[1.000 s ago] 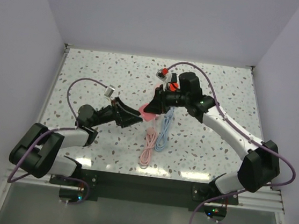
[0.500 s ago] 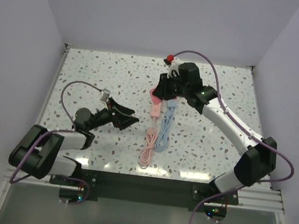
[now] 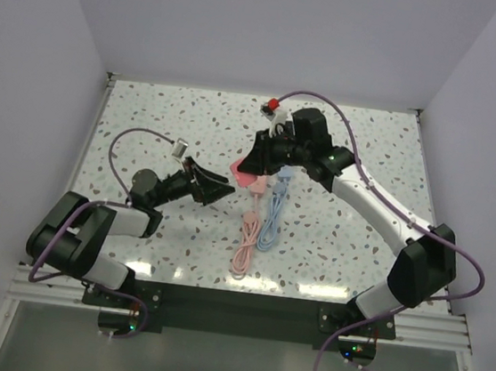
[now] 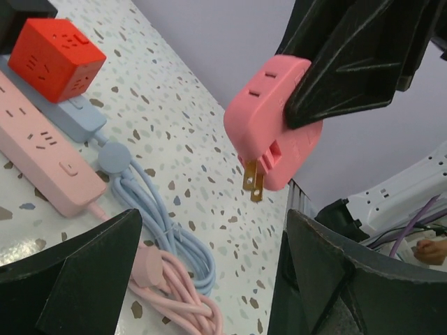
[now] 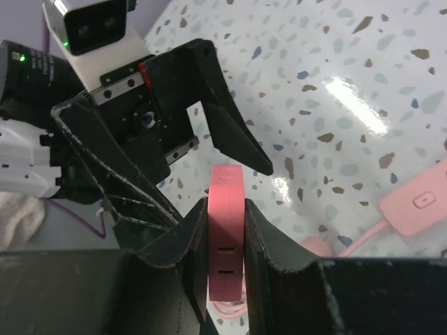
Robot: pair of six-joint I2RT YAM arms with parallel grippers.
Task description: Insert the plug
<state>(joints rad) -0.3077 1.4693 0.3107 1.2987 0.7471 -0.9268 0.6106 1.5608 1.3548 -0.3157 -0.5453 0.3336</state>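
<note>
Swung leftward, the pink plug (image 4: 276,118) hangs in the right jaws, prongs (image 4: 253,183) downward.

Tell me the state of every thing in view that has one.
Pink plug adapter: held aloft, prongs bare.
Right gripper: shut on pink plug adapter.
Left gripper: open, empty.
Pink power strip: lying flat, visible sockets empty.
Blue power strip: lying flat, red cube socket on it.
</note>
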